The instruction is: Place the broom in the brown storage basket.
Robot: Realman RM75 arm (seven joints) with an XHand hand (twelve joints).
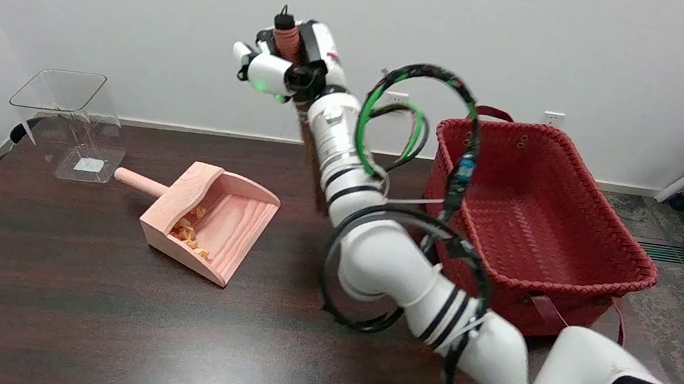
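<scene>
My right hand [286, 62] is raised well above the table [70, 301], fingers closed around the reddish-brown handle of the broom [285, 39], whose top end with a short black loop sticks up just above my fingers. Below the hand a blurred dark length runs down behind my forearm toward the tabletop; it may be the rest of the broom, but I cannot tell its shape or where its lower end sits. The basket [538, 211], woven and reddish-brown, lies to the right of and below my hand, well apart from it, with its open top facing up and its dark red handles showing at the far rim and near side. My white right arm [409, 280], wrapped in black and green cables, crosses in front of the basket's left wall. The broom is not in the basket. Down and to the left of my hand, a pale wooden dustpan [212, 221] rests on the table with small orange scraps in it, handle pointing left. Farther left stands a clear plastic container [71, 117], near the table's far edge.
</scene>
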